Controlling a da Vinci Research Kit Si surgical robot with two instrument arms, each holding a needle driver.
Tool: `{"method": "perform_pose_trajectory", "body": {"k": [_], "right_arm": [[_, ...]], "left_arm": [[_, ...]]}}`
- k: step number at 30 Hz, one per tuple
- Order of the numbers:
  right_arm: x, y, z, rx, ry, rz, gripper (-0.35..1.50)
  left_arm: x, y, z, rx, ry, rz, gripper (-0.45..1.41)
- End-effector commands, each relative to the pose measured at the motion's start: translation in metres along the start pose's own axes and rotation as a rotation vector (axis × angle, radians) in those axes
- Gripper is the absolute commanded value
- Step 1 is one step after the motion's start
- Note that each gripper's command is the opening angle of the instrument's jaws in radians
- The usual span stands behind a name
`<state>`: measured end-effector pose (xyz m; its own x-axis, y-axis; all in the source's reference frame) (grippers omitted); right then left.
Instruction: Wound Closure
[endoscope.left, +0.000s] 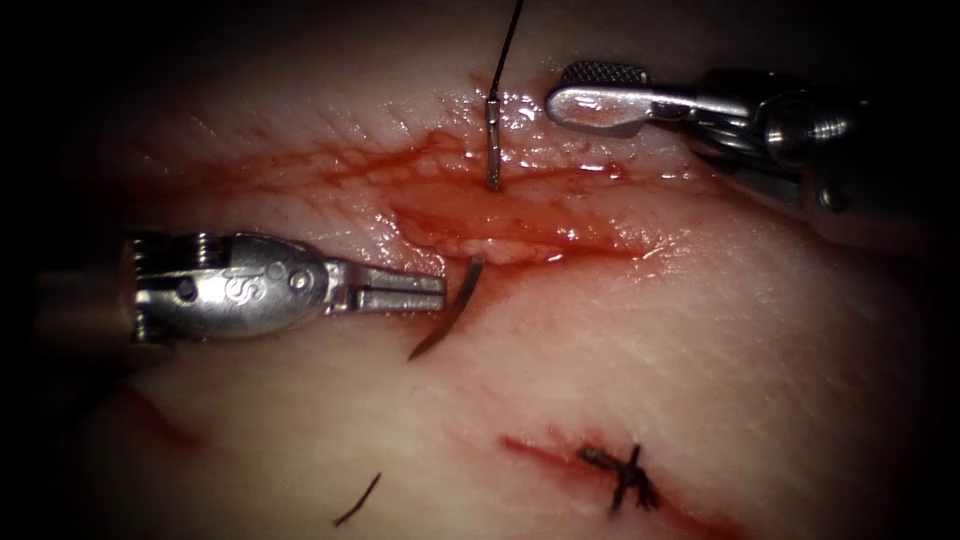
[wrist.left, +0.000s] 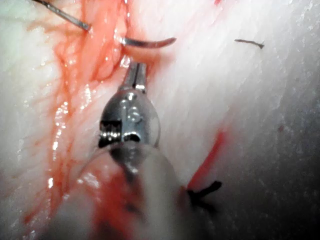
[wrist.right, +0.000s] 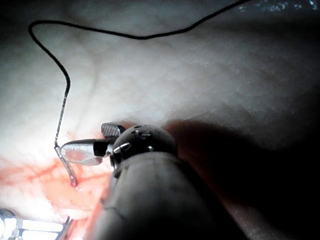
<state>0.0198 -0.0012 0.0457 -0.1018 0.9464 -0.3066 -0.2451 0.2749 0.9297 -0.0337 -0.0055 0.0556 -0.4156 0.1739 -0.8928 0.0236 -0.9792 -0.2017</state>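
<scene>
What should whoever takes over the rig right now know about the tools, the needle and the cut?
Left tool: jaws shut, holding nothing, beside the needle's emerged tip.
Right tool: jaws open, empty, near the needle's tail.
Needle sits in the tissue, passing under the cut; the thread trails from its tail.
Done: one knotted stitch on the smaller cut lower down.
Left: this cut is still open, with no stitch.
</scene>
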Motion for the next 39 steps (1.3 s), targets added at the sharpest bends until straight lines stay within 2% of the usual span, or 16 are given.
{"method": "perform_pose_trajectory", "body": {"k": [1,9,13,21,26,28,29,30,34,39], "right_arm": [[0.0000,0.0004,0.0006,-0.001,0.000,-0.004,1.31],[-0.0012,0.0013,0.0007,-0.005,0.000,-0.022,1.30],[-0.0019,0.0020,0.0009,-0.010,0.002,-0.034,1.28],[-0.0026,0.0028,0.0008,-0.026,-0.001,-0.052,1.25],[-0.0026,0.0027,0.0007,-0.028,0.001,-0.051,1.23],[-0.0026,0.0027,0.0007,-0.028,0.000,-0.051,1.21],[-0.0027,0.0027,0.0007,-0.029,-0.002,-0.052,1.20],[-0.0027,0.0027,0.0007,-0.029,-0.002,-0.052,1.20],[-0.0027,0.0027,0.0007,-0.032,-0.001,-0.052,1.18],[-0.0027,0.0027,0.0005,-0.039,-0.004,-0.052,1.15]], "left_arm": [[-0.0002,0.0000,0.0009,-0.005,0.007,0.013,0.07],[0.0010,0.0010,0.0007,-0.003,0.100,0.080,0.44],[0.0020,0.0008,0.0010,0.007,0.102,0.108,0.64],[0.0027,0.0002,0.0019,0.022,0.097,0.129,0.61],[0.0029,0.0001,0.0025,0.026,0.096,0.141,0.49],[0.0030,0.0000,0.0026,0.028,0.099,0.140,0.29],[0.0031,-0.0002,0.0026,0.035,0.109,0.139,0.10],[0.0031,-0.0002,0.0026,0.035,0.109,0.139,0.10],[0.0035,-0.0005,0.0025,0.047,0.131,0.142,-0.45],[0.0044,-0.0004,0.0020,0.049,0.160,0.137,-0.45]]}}
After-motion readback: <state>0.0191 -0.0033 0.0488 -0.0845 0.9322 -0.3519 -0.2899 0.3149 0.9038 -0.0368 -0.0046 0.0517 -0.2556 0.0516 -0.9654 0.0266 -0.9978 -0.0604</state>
